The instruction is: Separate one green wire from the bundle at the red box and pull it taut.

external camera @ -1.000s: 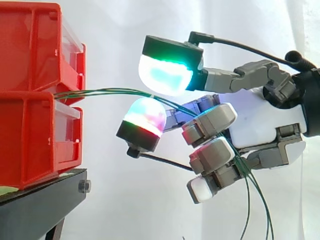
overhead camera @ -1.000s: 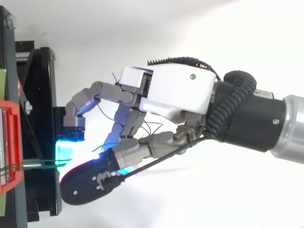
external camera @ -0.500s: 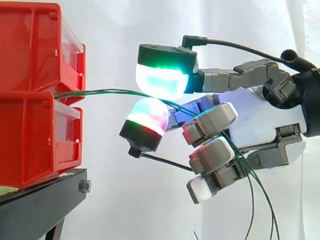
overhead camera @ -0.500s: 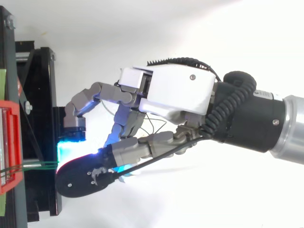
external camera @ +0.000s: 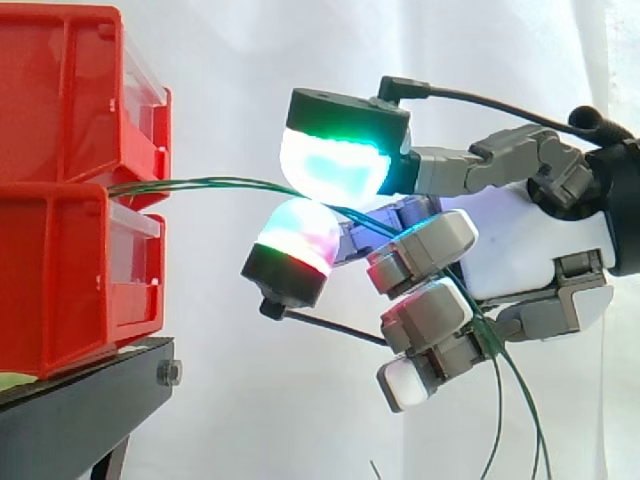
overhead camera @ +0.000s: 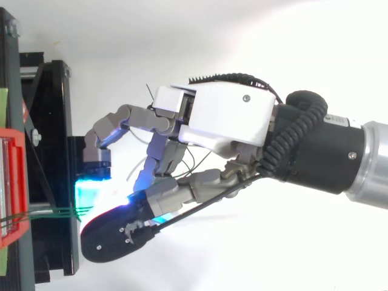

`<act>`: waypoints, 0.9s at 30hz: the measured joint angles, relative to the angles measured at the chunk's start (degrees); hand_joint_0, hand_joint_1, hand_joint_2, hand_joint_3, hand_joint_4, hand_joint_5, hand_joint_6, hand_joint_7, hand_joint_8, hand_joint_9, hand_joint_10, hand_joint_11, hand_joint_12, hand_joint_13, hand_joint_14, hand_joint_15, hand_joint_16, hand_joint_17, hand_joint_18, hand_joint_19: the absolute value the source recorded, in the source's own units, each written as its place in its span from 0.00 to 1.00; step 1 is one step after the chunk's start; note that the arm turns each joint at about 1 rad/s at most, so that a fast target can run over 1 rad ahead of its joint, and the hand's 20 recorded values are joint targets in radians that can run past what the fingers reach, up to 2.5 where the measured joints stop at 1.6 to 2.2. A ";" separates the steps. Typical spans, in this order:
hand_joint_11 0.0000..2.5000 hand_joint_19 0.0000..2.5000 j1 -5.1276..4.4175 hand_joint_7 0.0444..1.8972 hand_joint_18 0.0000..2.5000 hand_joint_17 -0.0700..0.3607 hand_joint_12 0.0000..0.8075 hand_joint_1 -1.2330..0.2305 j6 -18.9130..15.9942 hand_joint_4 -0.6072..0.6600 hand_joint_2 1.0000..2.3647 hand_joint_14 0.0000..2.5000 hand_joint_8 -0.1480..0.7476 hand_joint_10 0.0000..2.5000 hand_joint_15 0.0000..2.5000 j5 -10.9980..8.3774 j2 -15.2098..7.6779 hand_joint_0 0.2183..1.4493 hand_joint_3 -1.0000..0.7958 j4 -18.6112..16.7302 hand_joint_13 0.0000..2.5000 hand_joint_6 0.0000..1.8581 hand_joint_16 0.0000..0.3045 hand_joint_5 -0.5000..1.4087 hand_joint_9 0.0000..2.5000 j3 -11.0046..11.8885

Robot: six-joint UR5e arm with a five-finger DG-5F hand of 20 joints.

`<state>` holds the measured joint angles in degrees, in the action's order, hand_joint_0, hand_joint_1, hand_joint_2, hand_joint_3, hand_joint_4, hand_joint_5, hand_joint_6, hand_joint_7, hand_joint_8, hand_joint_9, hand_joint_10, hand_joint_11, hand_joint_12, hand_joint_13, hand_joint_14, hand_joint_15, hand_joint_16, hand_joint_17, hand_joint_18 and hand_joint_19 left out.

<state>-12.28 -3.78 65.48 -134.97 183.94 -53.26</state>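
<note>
Green wires [external camera: 220,182] come out of the gap in the red box [external camera: 70,280] at 9 o'clock and run in a shallow arch toward 3 o'clock. They pass betw. the two glowing pads, thread behind the curled fingers, and their tails hang loose toward 6 o'clock. In the top view they show as a thin green line from the box edge [overhead camera: 9,182] to the pads. Several strands lie close together along the span. The arch suggests slack, not a taut line.

The hand [external camera: 530,250] is narrow and closed on the wires. The upper pad [external camera: 335,165] (green/cyan) and lower pad [external camera: 295,232] (magenta/red) meet about where the strands cross. It can't be told whether one strand or several sit in the pinch.

Changes:
- Vs 1 s ago, the upper pad has come down and the gap to the lower pad has closed.
- Vs 0.5 s ago, the upper pad has slid a little back toward 3 o'clock. In the top view the thumb's dark back has shifted the same way.
- The wires' exit at the box and the arch's shape look unchanged.

Likely meaning: the grip is settling and the pull has barely begun. No single wire looks separated yet.

The box sits on a black stand [external camera: 80,400], w/ a white curtain behind.
</note>
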 measured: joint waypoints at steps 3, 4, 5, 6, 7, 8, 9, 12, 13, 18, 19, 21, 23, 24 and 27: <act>0.63 0.29 0.01 0.50 0.34 0.43 0.44 0.36 0.00 0.56 0.00 0.01 0.45 0.00 0.41 0.00 0.00 0.30 0.28 0.03 0.52 0.50 0.17 0.18 0.59 0.00; 0.63 0.29 0.01 0.50 0.34 0.43 0.44 0.37 0.00 0.56 0.00 0.01 0.46 0.00 0.41 0.00 0.00 0.30 0.28 0.04 0.52 0.50 0.17 0.18 0.59 0.00; 0.63 0.29 0.01 0.50 0.34 0.43 0.44 0.38 0.00 0.57 0.00 0.01 0.46 0.00 0.41 0.00 0.01 0.29 0.28 0.04 0.52 0.50 0.17 0.18 0.59 0.00; 0.63 0.29 0.00 0.51 0.35 0.43 0.45 0.39 -0.01 0.57 0.00 0.01 0.46 0.00 0.41 0.00 0.02 0.28 0.28 0.04 0.52 0.50 0.17 0.18 0.59 0.00; 0.64 0.29 0.01 0.51 0.35 0.44 0.45 0.39 0.00 0.57 0.00 0.01 0.46 0.00 0.41 0.00 0.01 0.28 0.28 0.04 0.52 0.50 0.17 0.18 0.59 0.00; 0.63 0.30 0.00 0.51 0.35 0.44 0.45 0.40 0.00 0.56 0.00 0.01 0.46 0.00 0.41 0.00 0.01 0.27 0.28 0.04 0.53 0.50 0.17 0.18 0.59 0.00; 0.63 0.29 -0.01 0.52 0.35 0.44 0.46 0.41 0.00 0.57 0.00 0.01 0.46 0.00 0.41 0.00 0.02 0.27 0.29 0.03 0.53 0.50 0.17 0.18 0.59 0.00; 0.63 0.30 -0.01 0.54 0.34 0.44 0.45 0.42 0.00 0.56 0.00 0.01 0.46 0.00 0.41 0.00 0.02 0.29 0.33 0.02 0.53 0.49 0.17 0.18 0.59 0.00; 0.63 0.30 -0.01 0.54 0.34 0.43 0.45 0.42 0.00 0.56 0.01 0.01 0.45 0.00 0.41 0.00 0.03 0.30 0.34 0.03 0.52 0.49 0.17 0.18 0.59 0.00; 0.63 0.29 0.01 0.56 0.36 0.45 0.47 0.34 0.01 0.54 0.01 0.01 0.47 0.00 0.40 0.00 0.02 0.32 0.44 0.09 0.53 0.49 0.18 0.19 0.60 0.00; 0.63 0.28 0.00 0.58 0.35 0.45 0.47 0.32 0.03 0.52 0.01 0.01 0.47 0.00 0.40 0.00 0.01 0.33 0.45 0.09 0.53 0.49 0.18 0.19 0.60 0.00; 0.63 0.29 0.01 0.56 0.35 0.44 0.46 0.31 0.05 0.50 0.01 0.01 0.45 0.00 0.40 0.00 0.02 0.34 0.45 0.10 0.52 0.50 0.18 0.18 0.59 0.00; 0.63 0.28 -0.02 0.54 0.34 0.44 0.45 0.30 0.06 0.51 0.01 0.01 0.45 0.00 0.40 0.00 0.03 0.35 0.44 0.10 0.52 0.50 0.17 0.18 0.59 0.00; 0.63 0.29 -0.04 0.53 0.33 0.43 0.44 0.31 0.07 0.52 0.01 0.01 0.43 0.00 0.40 0.00 0.03 0.35 0.41 0.10 0.51 0.50 0.17 0.18 0.58 0.00; 0.63 0.29 -0.09 0.53 0.33 0.42 0.43 0.31 0.08 0.53 0.01 0.01 0.44 0.00 0.40 0.00 0.02 0.35 0.35 0.10 0.51 0.50 0.16 0.18 0.59 0.00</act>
<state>-12.37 -3.70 65.48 -134.94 184.04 -53.26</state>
